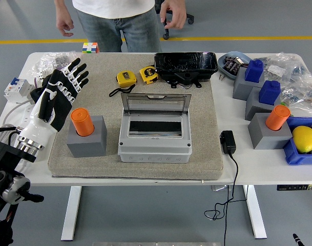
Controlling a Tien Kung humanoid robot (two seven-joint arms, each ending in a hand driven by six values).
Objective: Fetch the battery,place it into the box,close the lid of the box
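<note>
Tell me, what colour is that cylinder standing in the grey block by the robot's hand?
Orange cylinder, seen in the head view.

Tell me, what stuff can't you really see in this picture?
All in the head view:
- The person: cut off above the waist by the top edge.
- The orange battery: its bottom is hidden inside the grey holder.
- The clear bags: contents too small, partly behind the left robot hand.
- The right robot hand: outside the picture.
</note>
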